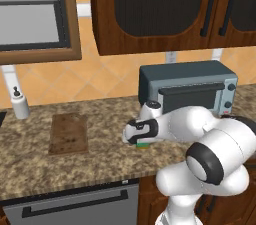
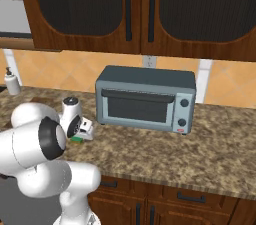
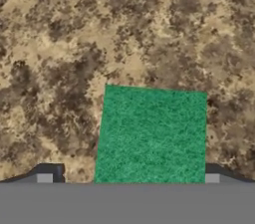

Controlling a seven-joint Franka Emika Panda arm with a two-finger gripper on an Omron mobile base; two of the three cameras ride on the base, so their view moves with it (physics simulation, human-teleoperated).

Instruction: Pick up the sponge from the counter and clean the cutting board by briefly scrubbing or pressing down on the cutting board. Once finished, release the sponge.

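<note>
The green sponge point(image 3: 152, 136) lies flat on the speckled granite counter point(image 3: 64, 44). My gripper point(image 3: 130, 175) is low over it and open, one dark fingertip point(image 3: 50, 172) on each side, with the sponge between them and not clamped. In the left base view the hand hides most of the sponge point(image 1: 144, 145), and the gripper point(image 1: 139, 141) points down at the counter point(image 1: 100, 164). The brown wooden cutting board point(image 1: 69, 133) lies flat about a board's width left of the hand. From the right base view, the sponge point(image 2: 76, 140) peeks out under the gripper point(image 2: 82, 136).
A grey toaster oven point(image 1: 187, 89) stands on the counter just behind and right of the hand. A white soap bottle point(image 1: 20, 103) is at the far left by the wall. Dark wood cabinets point(image 1: 150, 9) hang overhead. A dishwasher front point(image 1: 75, 204) sits below the counter edge.
</note>
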